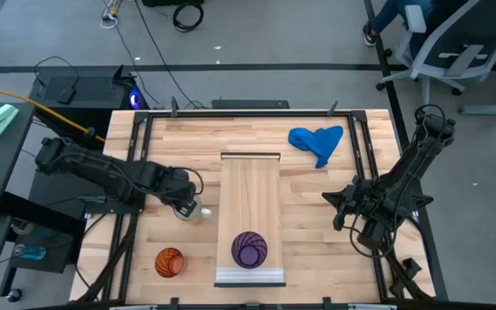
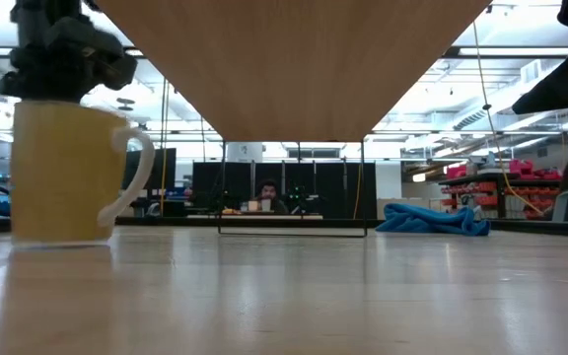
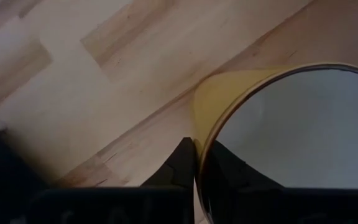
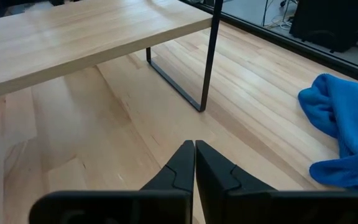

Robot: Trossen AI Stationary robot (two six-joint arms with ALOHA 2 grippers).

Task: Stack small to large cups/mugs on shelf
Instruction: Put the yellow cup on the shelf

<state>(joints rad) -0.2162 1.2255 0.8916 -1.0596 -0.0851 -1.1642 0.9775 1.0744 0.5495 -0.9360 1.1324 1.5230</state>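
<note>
The yellow mug (image 1: 201, 211) is upright just off the tabletop, just left of the shelf (image 1: 250, 194); in the low view the mug (image 2: 65, 173) shows its handle (image 2: 138, 177). My left gripper (image 1: 185, 207) is over it, pointing down, shut on its rim. The purple ribbed cup (image 1: 249, 249) stands upright on the shelf's near end. On the table at the near left stands the orange ribbed cup (image 1: 170, 262). My right gripper (image 4: 195, 148) waits shut and empty over the table to the right of the shelf. My left gripper (image 3: 196, 148) pinches the mug's wall at the rim (image 3: 201, 124). One finger (image 3: 229, 163) is inside the mug and the other finger (image 3: 180, 160) outside. The fingers come from above, pointing down. The mug is upright with its base just off the table.
A crumpled blue cloth (image 1: 318, 143) lies at the far right of the table. The shelf stands raised on thin dark legs (image 4: 211, 56), with open room beneath it (image 2: 294, 197). The shelf's middle and far part are bare wood.
</note>
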